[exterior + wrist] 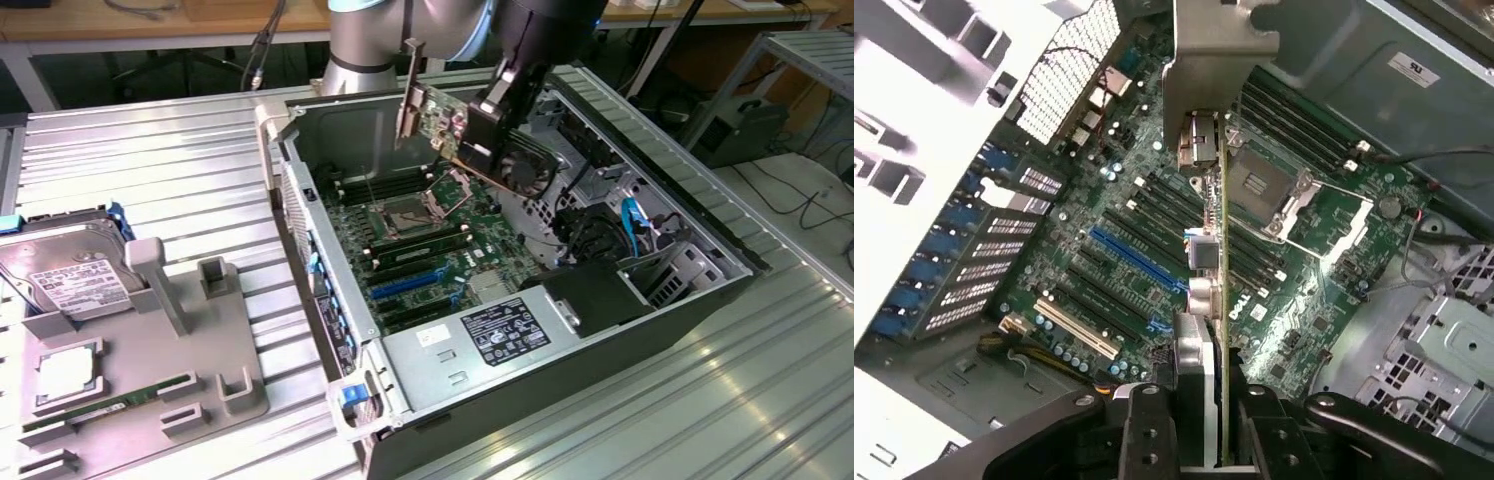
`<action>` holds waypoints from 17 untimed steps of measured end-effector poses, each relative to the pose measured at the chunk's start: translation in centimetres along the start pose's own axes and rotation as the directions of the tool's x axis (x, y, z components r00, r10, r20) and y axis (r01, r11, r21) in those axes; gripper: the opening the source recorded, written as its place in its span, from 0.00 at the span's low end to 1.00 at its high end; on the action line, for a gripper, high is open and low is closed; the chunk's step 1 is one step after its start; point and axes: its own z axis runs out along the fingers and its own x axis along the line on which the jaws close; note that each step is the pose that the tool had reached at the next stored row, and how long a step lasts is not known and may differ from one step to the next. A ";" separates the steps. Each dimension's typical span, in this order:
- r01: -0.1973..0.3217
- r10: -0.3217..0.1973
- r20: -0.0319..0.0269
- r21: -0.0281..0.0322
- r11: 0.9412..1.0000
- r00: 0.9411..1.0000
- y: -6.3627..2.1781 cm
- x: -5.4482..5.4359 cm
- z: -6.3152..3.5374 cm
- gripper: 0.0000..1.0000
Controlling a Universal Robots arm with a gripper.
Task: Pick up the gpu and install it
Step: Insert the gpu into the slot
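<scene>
My gripper (497, 100) hangs over the open computer case (334, 290), shut on the gpu (478, 142). In the exterior view the card is tilted, with its silver bracket toward the left and its black fan facing the right. In the wrist view the gpu (1220, 300) is edge-on between my gripper (1204, 432) fingers, its bracket (1206, 60) at the top of the picture. It floats above the green motherboard (1104, 250), apart from it, and lies over the RAM slots (1139, 262) and beside the CPU socket (1294, 195).
A grey fixture (147, 380) on the exterior view's left carries a hard drive (74, 272) and a RAM stick (83, 408). Inside the case sit the power supply (497, 335), a black fan with blue cables (601, 235) and the drive cage (674, 275).
</scene>
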 end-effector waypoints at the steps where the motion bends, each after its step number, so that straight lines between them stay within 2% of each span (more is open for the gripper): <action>1: 0.014 -0.014 -0.001 0.000 1.000 1.000 0.00 0.0 0.00 0.29; 6: 0.090 -0.090 -0.005 0.000 0.996 0.996 0.00 0.0 0.00 0.29; 11: 0.179 -0.179 -0.009 0.000 0.984 0.984 0.00 0.0 0.00 0.29; 15: 0.251 -0.251 -0.013 0.000 0.968 0.968 0.00 0.0 0.01 0.29; 17: 0.319 -0.319 -0.017 -0.001 0.948 0.947 0.00 0.0 0.02 0.29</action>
